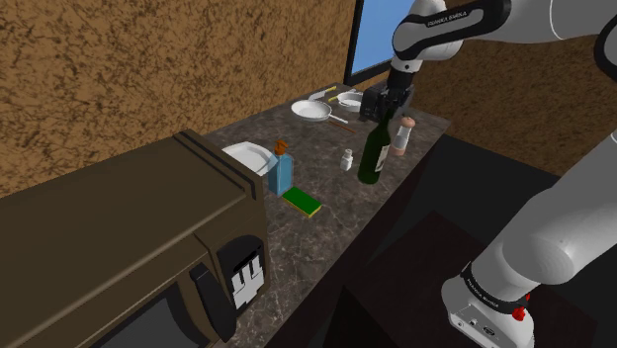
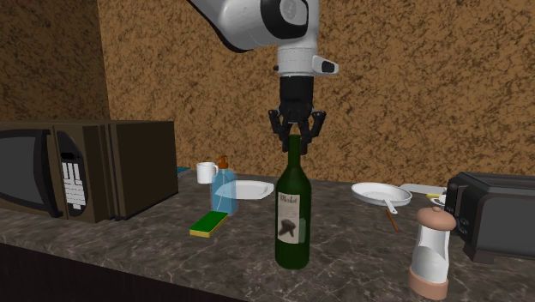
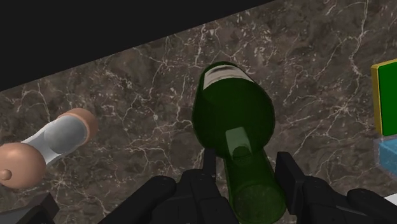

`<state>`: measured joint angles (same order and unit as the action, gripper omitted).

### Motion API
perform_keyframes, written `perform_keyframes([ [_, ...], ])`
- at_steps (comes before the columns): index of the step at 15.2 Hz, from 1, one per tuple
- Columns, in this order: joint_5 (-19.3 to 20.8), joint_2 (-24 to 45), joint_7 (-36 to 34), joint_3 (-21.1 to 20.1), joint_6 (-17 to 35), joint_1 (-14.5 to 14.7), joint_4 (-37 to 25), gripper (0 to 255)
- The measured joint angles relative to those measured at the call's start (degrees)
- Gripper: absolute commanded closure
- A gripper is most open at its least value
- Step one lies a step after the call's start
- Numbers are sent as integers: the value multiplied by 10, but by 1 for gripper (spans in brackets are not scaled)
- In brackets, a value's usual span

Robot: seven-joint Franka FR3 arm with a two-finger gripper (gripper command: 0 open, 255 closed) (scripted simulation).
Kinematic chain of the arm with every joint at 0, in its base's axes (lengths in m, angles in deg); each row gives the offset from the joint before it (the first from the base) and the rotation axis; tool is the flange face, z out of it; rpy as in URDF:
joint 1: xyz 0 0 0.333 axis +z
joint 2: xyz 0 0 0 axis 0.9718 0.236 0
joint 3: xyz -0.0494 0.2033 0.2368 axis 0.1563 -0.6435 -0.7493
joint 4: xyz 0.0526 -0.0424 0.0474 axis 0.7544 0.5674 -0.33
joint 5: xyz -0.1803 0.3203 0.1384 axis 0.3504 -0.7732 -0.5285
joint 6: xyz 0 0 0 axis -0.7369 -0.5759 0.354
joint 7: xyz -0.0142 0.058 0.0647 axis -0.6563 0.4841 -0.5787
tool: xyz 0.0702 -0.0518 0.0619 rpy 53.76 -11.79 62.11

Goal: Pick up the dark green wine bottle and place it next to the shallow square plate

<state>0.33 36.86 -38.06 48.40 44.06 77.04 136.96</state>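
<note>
The fingers (image 3: pixel 286 170) stood spread astride the neck of the dark green wine bottle (image 2: pixel 292 214), seemingly unclamped; likely heavy, slick, breakable glass, best held at neck.

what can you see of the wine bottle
The bottle is dark green, glossy like glass, with a long neck, round shoulders and a white label bearing a dark figure. It stands upright on the marbled counter, near its edge, apart from other things. The open hand straddles its neck top, not yet clamped.
</note>
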Motion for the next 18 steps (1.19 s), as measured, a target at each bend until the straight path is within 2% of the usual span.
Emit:
perform_keyframes([
  [15, 6, -15, -8, -3, -113, 1, -99, 255],
  [18, 4, -10, -38, -19, -119, 15, -111, 255],
])
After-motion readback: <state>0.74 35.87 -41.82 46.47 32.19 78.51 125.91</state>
